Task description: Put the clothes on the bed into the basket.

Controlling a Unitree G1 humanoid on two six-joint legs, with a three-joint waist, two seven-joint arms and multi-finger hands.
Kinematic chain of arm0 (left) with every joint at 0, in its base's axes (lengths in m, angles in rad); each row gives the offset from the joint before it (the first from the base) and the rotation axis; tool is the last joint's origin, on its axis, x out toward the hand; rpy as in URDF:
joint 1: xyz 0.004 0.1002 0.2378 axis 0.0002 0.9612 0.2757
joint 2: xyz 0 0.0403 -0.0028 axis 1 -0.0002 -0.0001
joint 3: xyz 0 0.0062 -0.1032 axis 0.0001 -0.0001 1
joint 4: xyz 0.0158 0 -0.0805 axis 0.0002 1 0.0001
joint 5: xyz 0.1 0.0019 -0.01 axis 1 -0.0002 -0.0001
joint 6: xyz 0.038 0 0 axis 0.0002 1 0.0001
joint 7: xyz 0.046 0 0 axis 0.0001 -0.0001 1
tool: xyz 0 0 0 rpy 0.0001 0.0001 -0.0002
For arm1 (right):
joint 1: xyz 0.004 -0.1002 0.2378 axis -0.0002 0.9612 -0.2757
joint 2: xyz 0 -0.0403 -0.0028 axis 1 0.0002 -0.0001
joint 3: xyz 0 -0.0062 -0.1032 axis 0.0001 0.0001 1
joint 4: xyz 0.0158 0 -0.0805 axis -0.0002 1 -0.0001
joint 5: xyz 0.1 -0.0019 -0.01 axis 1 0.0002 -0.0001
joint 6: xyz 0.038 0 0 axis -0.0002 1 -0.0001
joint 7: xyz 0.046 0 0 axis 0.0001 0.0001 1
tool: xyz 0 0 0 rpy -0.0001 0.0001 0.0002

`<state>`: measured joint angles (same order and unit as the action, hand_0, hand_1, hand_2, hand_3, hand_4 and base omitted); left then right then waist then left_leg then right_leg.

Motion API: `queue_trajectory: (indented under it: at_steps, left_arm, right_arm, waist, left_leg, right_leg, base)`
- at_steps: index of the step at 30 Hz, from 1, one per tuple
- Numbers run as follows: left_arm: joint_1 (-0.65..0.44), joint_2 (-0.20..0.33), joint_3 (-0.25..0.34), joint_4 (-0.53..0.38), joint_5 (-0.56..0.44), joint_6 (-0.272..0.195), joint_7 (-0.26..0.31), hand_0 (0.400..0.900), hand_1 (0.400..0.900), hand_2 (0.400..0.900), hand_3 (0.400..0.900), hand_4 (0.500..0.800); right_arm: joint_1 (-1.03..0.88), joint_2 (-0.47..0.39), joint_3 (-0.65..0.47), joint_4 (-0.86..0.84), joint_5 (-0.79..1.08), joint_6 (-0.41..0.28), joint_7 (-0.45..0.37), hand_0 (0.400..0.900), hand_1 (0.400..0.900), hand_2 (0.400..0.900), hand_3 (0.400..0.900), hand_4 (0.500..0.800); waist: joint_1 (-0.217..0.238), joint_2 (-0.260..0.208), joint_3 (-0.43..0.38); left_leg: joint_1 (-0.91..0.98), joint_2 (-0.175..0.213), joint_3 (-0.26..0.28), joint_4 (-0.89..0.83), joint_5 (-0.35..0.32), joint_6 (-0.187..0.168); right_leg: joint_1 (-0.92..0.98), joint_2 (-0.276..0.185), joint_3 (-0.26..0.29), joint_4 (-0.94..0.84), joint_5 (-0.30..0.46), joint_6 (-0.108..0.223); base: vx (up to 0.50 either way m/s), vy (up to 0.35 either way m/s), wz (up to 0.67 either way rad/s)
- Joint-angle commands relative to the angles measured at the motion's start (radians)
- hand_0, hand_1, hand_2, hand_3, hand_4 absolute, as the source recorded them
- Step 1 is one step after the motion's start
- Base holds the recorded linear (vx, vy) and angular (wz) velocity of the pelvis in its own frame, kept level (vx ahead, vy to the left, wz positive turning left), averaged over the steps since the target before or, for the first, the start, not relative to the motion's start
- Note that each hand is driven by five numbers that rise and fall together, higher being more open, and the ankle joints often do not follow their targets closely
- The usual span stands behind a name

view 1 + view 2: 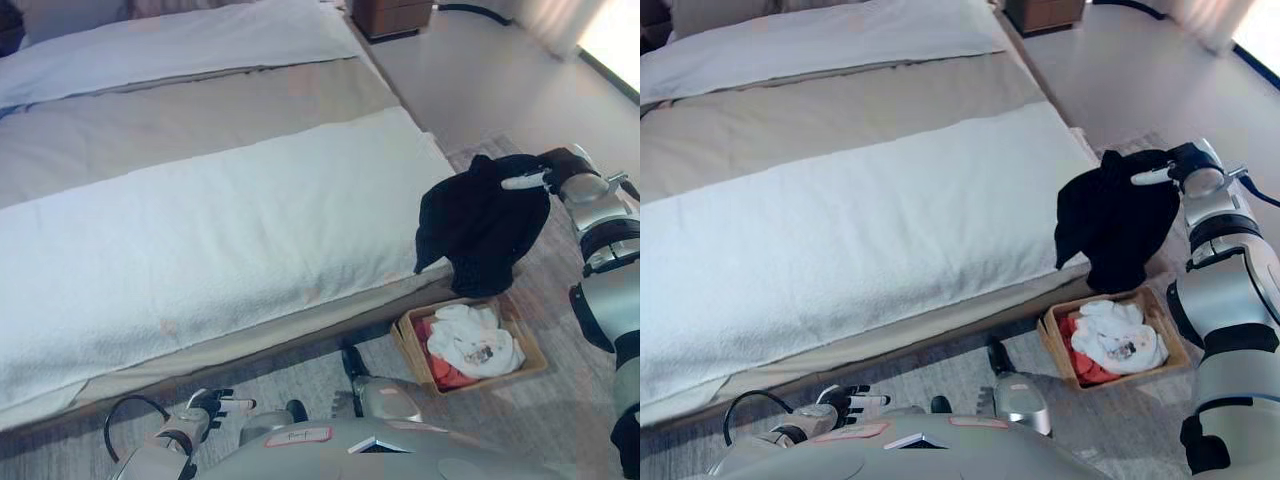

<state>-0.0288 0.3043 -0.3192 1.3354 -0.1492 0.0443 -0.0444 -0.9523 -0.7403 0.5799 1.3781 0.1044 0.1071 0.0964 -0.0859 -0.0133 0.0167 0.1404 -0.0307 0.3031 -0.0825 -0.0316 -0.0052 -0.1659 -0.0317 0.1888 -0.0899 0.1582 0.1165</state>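
Observation:
My right hand point(535, 176) is shut on a black garment point(480, 225), which hangs from it beside the bed's point(200, 230) near right corner, above the basket. The wooden basket point(535, 365) stands on the floor by the bed and holds white point(472, 340) and red clothes point(448, 372). In the right eye view the right hand point(1160, 172) holds the same garment point(1115, 225) above the basket point(1180, 355). My left hand point(212, 405) is low at the bottom left near the floor, fingers relaxed and empty.
The bed has a white cover, a grey band point(190, 125) and a white pillow end point(170, 45). A brown nightstand point(390, 15) stands by the bed's far right corner. A patterned rug point(500, 420) lies under the basket.

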Motion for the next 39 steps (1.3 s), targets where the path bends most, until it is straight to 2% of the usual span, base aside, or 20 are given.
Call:
queue_trajectory:
  at_steps: [1, 8, 22, 23, 24, 39]
  left_arm:
    - [-0.005, 0.061, 0.000, 0.044, 0.042, -0.011, 0.013, 0.900, 0.900, 0.900, 0.900, 0.800]
    - [-0.023, 0.066, 0.000, 0.033, 0.041, -0.014, 0.023, 0.900, 0.900, 0.900, 0.900, 0.800]
    - [-0.030, 0.057, -0.004, 0.033, 0.044, -0.012, 0.034, 0.900, 0.900, 0.900, 0.900, 0.800]
    - [-0.029, 0.055, -0.004, 0.034, 0.046, -0.011, 0.034, 0.900, 0.900, 0.900, 0.900, 0.800]
    - [-0.030, 0.057, -0.003, 0.034, 0.046, -0.010, 0.035, 0.900, 0.900, 0.900, 0.900, 0.800]
    - [-0.027, 0.048, -0.005, 0.030, 0.038, -0.008, 0.036, 0.900, 0.900, 0.900, 0.900, 0.800]
  right_arm:
    - [-0.156, -0.120, 0.004, 0.059, -0.029, -0.043, -0.049, 0.400, 0.400, 0.400, 0.400, 0.500]
    - [-0.108, -0.133, -0.029, 0.067, -0.026, -0.037, -0.049, 0.400, 0.400, 0.400, 0.400, 0.500]
    - [-0.073, -0.143, -0.044, 0.055, -0.018, -0.034, -0.042, 0.400, 0.400, 0.400, 0.400, 0.500]
    - [-0.070, -0.144, -0.045, 0.059, -0.023, -0.034, -0.044, 0.484, 0.484, 0.484, 0.484, 0.551]
    - [-0.073, -0.146, -0.044, 0.062, -0.029, -0.032, -0.047, 0.900, 0.900, 0.900, 0.900, 0.800]
    - [-0.060, -0.139, -0.042, 0.061, -0.039, -0.029, -0.048, 0.900, 0.900, 0.900, 0.900, 0.800]
  waist:
    - [0.001, 0.016, -0.018]
    - [-0.027, 0.041, -0.001]
    - [-0.039, 0.050, 0.012]
    - [-0.037, 0.051, 0.014]
    - [-0.036, 0.052, 0.014]
    - [-0.030, 0.055, 0.019]
  left_leg:
    - [-0.016, 0.014, -0.050, 0.085, -0.133, 0.018]
    - [-0.010, 0.006, -0.018, 0.097, -0.149, 0.027]
    - [-0.015, 0.003, -0.021, 0.099, -0.147, 0.024]
    - [-0.016, 0.004, -0.023, 0.098, -0.147, 0.023]
    - [-0.016, 0.004, -0.024, 0.097, -0.146, 0.022]
    - [-0.023, 0.008, -0.035, 0.089, -0.136, 0.019]
  right_leg:
    - [0.009, -0.045, 0.012, 0.062, -0.021, 0.085]
    - [-0.001, -0.046, 0.030, 0.050, 0.002, 0.099]
    - [-0.005, -0.049, 0.027, 0.048, 0.012, 0.101]
    - [-0.005, -0.051, 0.025, 0.048, 0.012, 0.100]
    - [-0.005, -0.051, 0.023, 0.048, 0.012, 0.100]
    - [-0.008, -0.049, 0.019, 0.047, 0.011, 0.094]
  base:
    - [-0.02, 0.031, -0.25]
    - [-0.01, 0.017, -0.20]
    - [-0.01, -0.006, -0.02]
    - [-0.01, -0.015, 0.06]
    - [-0.01, -0.015, 0.06]
    - [0.00, -0.004, 0.01]
